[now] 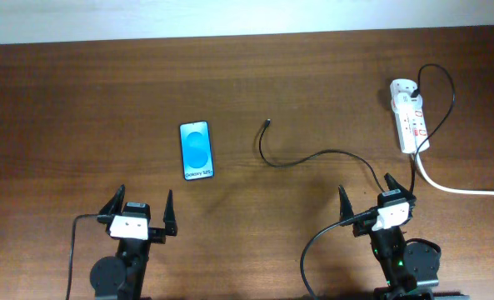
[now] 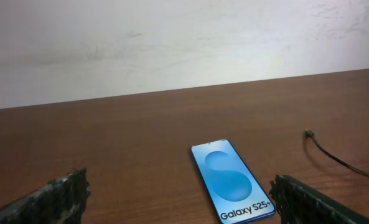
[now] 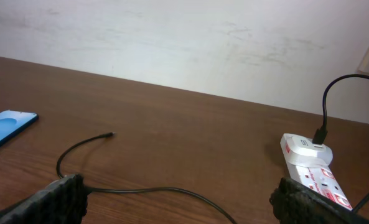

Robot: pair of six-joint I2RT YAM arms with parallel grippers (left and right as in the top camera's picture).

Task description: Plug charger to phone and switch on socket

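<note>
The phone (image 1: 197,150) lies flat on the brown table with its blue screen up; it also shows in the left wrist view (image 2: 232,179) and at the left edge of the right wrist view (image 3: 4,127). The charger cable (image 1: 313,156) curves across the table, its connector tip (image 1: 267,123) free and right of the phone. The cable shows in the wrist views (image 2: 333,157) (image 3: 140,189). The white socket strip (image 1: 410,121) lies at the far right (image 3: 312,167) with the charger's white adapter (image 3: 307,148) plugged in. My left gripper (image 1: 141,213) is open near the phone's near end. My right gripper (image 1: 368,198) is open over the cable.
The socket's thick white cord (image 1: 459,188) runs off to the right edge. A pale wall (image 2: 172,43) rises behind the table's far edge. The arms' black cables (image 1: 73,250) hang by the bases at the front.
</note>
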